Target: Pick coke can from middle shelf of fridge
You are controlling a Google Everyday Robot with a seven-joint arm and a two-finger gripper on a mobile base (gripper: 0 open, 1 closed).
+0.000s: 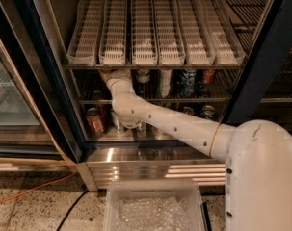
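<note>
The fridge (pixel 45 76) stands open in front of me, with a ribbed steel base panel. The coke can (pixel 208 76), small and red, stands at the left end of the middle shelf (pixel 203 99), a dark wire rack. My white arm reaches in at the left end of that shelf. The gripper (pixel 108 73) is tucked just under the white slotted lanes, at the coke can. A silver can (pixel 143 76), a white can (pixel 165 82) and a blue can (pixel 187 82) stand to the right of them.
White slotted plastic lanes (pixel 155 32) hang just above the middle shelf. On the bottom shelf stand an orange-brown can (pixel 94 121) and several more cans. A clear plastic bin (pixel 112 192) sits on the floor below. An orange cable (pixel 25 195) lies at the left.
</note>
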